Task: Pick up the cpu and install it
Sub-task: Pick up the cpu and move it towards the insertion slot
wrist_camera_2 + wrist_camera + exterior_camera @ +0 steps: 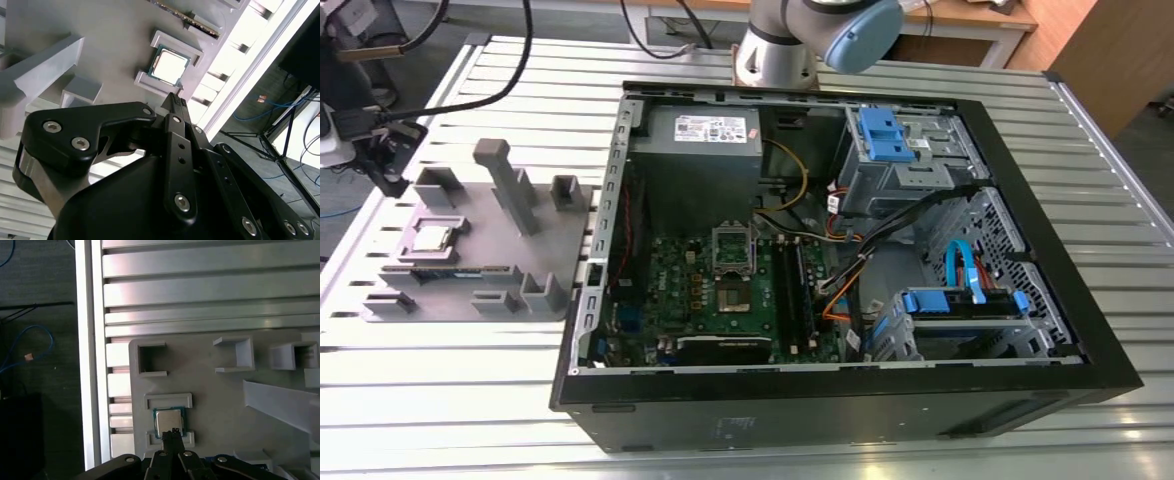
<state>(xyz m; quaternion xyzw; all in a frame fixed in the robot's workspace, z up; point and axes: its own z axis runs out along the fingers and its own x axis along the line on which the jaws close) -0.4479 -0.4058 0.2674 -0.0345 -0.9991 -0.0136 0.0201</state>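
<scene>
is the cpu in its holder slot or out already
In: the cpu lies flat between the raised brackets of the grey holder plate, outside the computer case.

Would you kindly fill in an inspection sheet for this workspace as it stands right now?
Surface: slatted metal table, carrying a grey fixture tray and an open computer case.
Job's things: the cpu lies flat in its tray pocket, not lifted; the motherboard socket looks vacant.
Clutter: a circuit strip in another tray slot.
Gripper: gripper shut, holding nothing, poised over the cpu's edge; not touching it.
Cables: bundled wiring inside the case; a black cable across the table; a blue cable on the floor.
Surroundings: robot base behind the case; wooden bench beyond.
</scene>
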